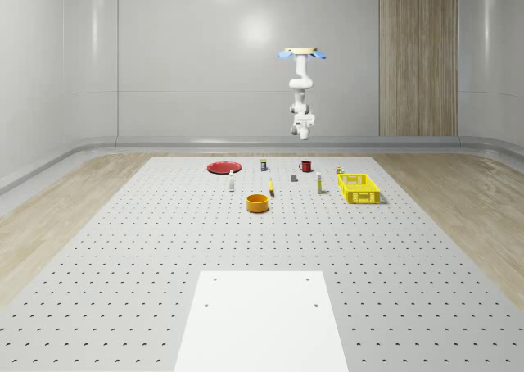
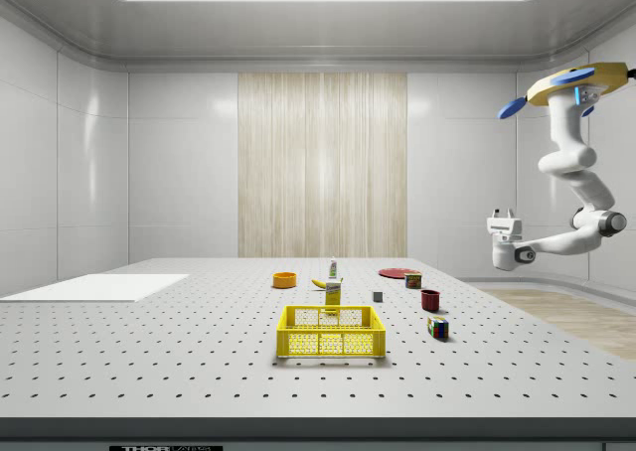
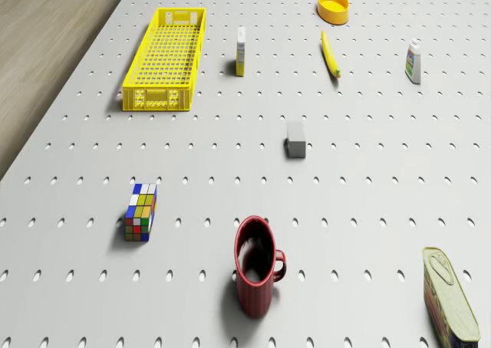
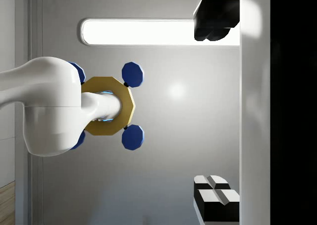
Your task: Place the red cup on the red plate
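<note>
The drone (image 1: 304,54) hovered high above the table's (image 1: 147,257) far edge, its gripper (image 2: 505,222) empty, fingers spread wide apart. The red plate (image 1: 223,167) lay well apart from the red cup (image 3: 255,265), the tin between them. The cup stood upright, mouth up, near the far edge, between the Rubik's cube (image 3: 141,211) and the tin (image 3: 451,305).

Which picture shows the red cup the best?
The drone view: the red cup is big there, upright, with its handle and dark inside plain to see. In the whole-scene view it is a tiny red shape on the table's far side, and in the side view a small dark-red cup.
</note>
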